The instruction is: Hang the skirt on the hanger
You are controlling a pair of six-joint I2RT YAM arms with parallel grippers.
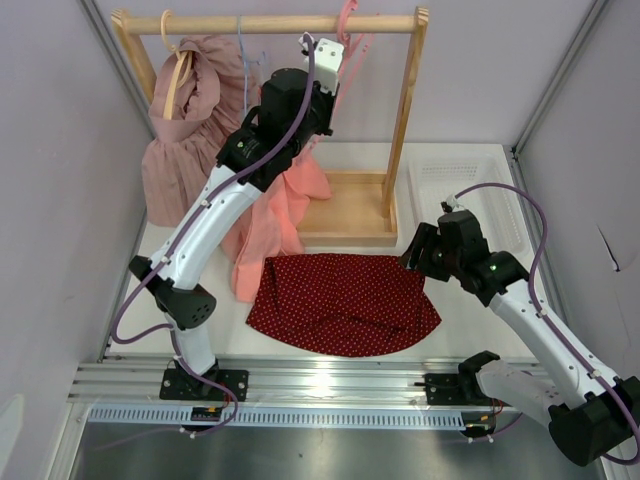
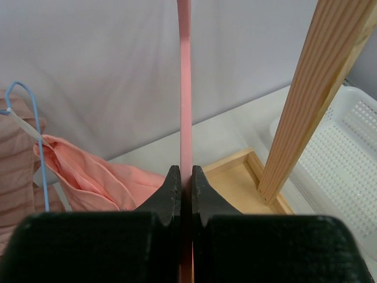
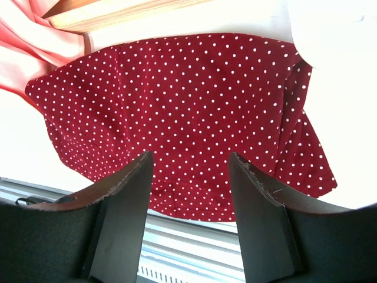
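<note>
Clamping the hanger (image 2: 185,88) between its fingers, the left gripper (image 2: 185,175) is holding it, while the right gripper (image 3: 189,165), fingers apart, is hovering above the skirt (image 3: 188,88), which is lying unlifted on the worktop (image 1: 455,335).

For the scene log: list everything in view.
skirt: 1, dark red, white dots, flat on table
hanger: 1, pink, at rack rail
rack: 1, light wood, table's back
salmon garment: 1, salmon, hanging mid-rack
wire hanger: 1, pale blue, by salmon garment
mauve garment: 1, dusty pink, rack's left end
wooden hanger: 1, light wood, in mauve garment
basket: 1, white, right of rack
table: 1, white
left gripper: 1, black, shut on hanger
right gripper: 1, black, open over skirt
</note>
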